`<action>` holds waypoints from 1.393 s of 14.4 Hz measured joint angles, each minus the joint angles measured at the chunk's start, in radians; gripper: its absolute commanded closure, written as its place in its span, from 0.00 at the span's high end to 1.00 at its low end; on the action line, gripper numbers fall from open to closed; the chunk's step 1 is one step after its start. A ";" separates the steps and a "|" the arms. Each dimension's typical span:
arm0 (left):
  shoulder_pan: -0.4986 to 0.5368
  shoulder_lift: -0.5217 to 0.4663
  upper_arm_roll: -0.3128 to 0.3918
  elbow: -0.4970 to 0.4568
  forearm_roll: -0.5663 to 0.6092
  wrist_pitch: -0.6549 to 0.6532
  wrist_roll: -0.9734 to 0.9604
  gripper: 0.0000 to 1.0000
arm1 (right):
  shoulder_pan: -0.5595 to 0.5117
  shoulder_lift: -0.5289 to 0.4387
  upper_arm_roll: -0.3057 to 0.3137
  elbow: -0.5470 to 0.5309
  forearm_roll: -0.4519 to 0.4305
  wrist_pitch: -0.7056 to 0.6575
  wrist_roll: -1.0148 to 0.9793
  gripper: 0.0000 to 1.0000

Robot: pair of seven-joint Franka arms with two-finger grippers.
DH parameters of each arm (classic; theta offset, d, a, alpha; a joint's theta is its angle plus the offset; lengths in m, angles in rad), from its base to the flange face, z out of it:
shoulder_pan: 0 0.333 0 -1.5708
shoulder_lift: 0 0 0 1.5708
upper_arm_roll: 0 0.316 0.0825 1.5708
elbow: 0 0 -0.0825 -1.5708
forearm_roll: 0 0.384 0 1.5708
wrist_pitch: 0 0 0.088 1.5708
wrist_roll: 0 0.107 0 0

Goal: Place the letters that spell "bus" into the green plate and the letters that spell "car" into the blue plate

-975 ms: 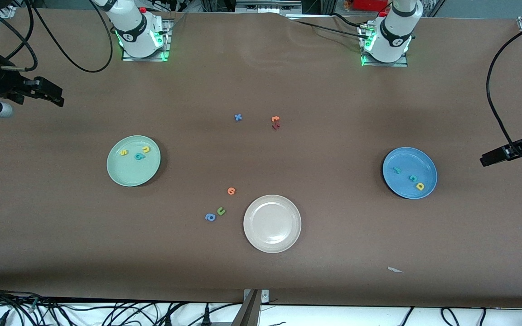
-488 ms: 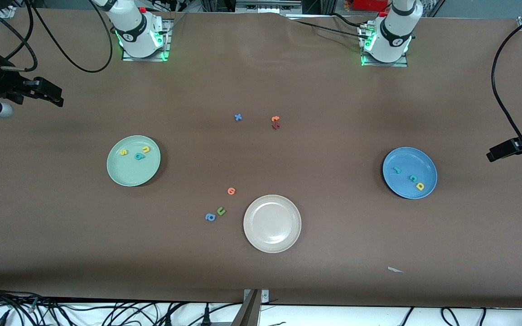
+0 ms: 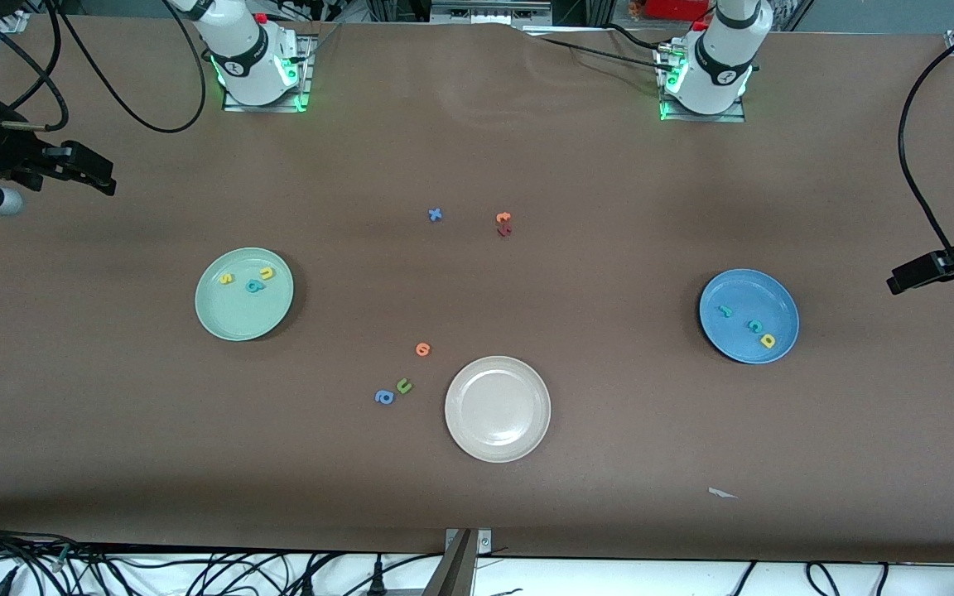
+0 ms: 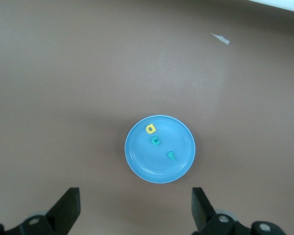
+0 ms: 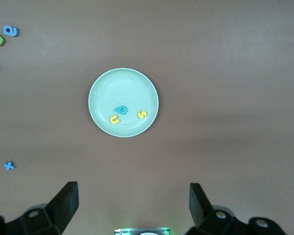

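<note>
Both wide-open, empty claws, left claw [image 4: 132, 208] and right claw [image 5: 132, 205], hover with the round blue plate [image 4: 186, 161] holding teal-yellow-teal foam "car" letters [image 4: 157, 141] and the mint-green plate [image 5: 100, 85] holding "bus" letters [image 5: 121, 110] at twelve o'clock.

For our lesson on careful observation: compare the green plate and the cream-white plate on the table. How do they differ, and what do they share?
The green plate is pale mint; the cream-white plate is off-white. The green plate holds three small foam letters; the cream-white plate holds none. The green plate lies toward the right arm's end of the table; the cream-white plate lies near the middle, nearer the front camera. Both are round, raised-rimmed and look alike in size.
</note>
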 measured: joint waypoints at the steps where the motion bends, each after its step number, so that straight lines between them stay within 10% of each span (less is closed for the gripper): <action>1: -0.003 0.000 -0.005 0.000 0.000 0.000 0.000 1.00 | 0.000 0.000 0.000 0.000 0.000 0.000 0.000 1.00; 20: -0.013 0.000 -0.018 0.000 0.000 0.000 -0.001 1.00 | 0.000 0.001 -0.002 0.000 0.000 -0.004 0.000 1.00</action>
